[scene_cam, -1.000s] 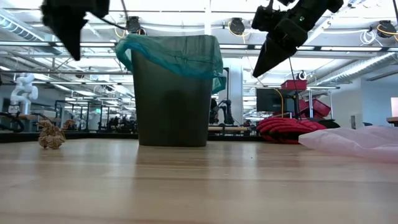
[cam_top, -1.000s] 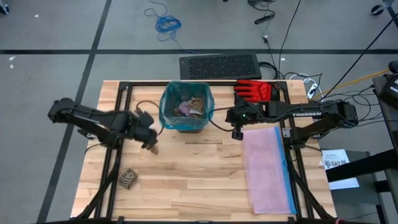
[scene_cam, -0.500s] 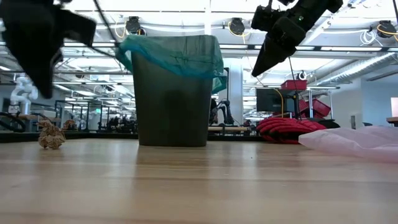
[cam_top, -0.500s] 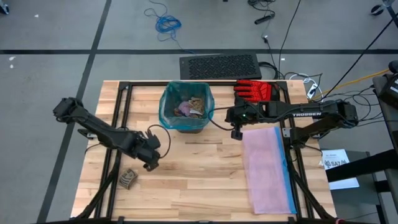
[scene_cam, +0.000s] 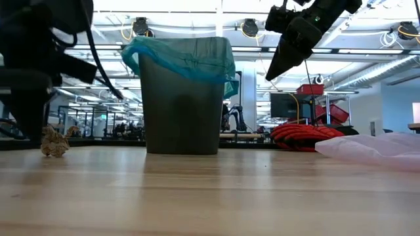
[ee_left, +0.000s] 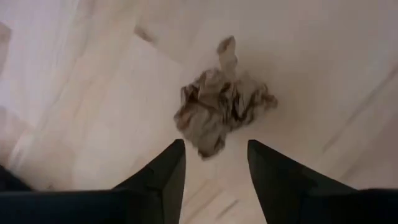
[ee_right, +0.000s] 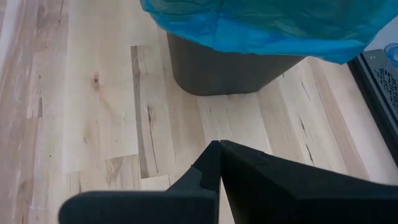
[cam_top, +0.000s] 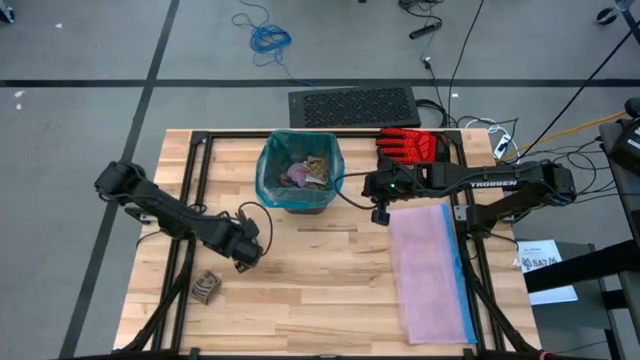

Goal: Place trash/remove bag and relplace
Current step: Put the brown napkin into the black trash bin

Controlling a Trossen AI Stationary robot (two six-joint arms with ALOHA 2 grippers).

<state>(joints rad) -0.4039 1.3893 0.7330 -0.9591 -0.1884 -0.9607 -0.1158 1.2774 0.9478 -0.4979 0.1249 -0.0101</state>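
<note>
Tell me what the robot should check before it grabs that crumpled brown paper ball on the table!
1. Left gripper fingers spread apart: ok.
2. Crumpled brown paper wad lined up ahead of the gap between those fingers: ok.
3. Wad lying free on the light wooden table, nothing on top of it: ok.
4. Dark bin with the teal plastic liner upright, its mouth open: ok.
5. Right gripper shut, hanging beside the bin away from the wad: ok.
6. Left gripper low enough to close around the wad: not yet.
</note>
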